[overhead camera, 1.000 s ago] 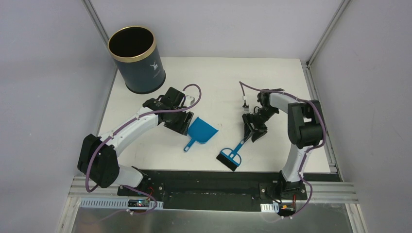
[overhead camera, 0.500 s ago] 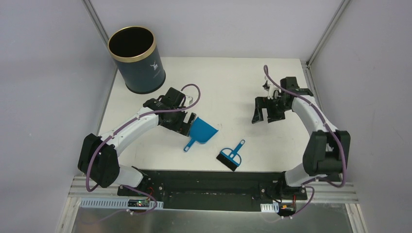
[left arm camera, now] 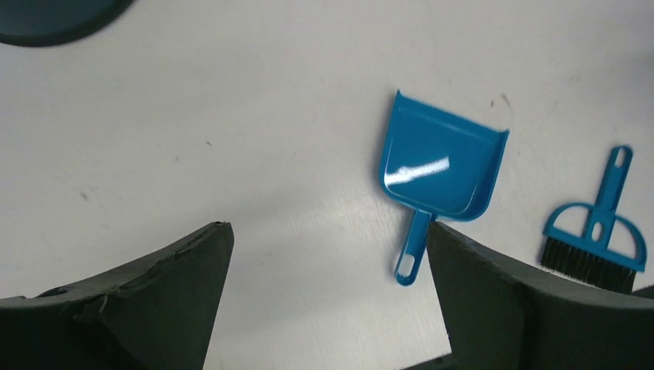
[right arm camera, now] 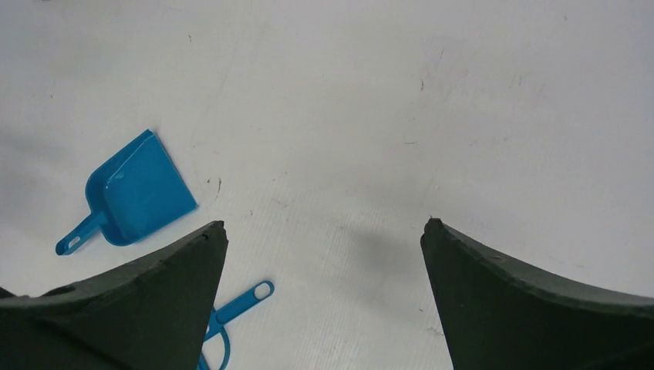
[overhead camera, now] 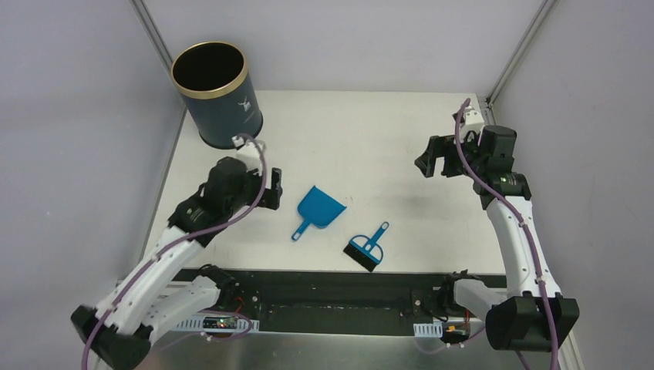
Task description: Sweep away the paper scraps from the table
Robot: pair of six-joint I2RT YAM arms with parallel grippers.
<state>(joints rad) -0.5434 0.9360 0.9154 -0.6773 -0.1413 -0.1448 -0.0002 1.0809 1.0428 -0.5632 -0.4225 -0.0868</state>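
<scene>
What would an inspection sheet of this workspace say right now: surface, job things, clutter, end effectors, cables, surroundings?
Surface: white table, faint scuffs, a few tiny dark specks just past the dustpan.
Job's things: paper scraps, none clearly seen; the specks are too small to identify.
Job's tools: blue dustpan and brush lying apart, unheld.
Clutter: dark bin upright at the far-left corner.
End effectors: left end effector open, empty; right end effector open, empty; both above the table.
Cables: purple cables follow both arms, none touching the tools.
Surroundings: grey walls on three sides.
</scene>
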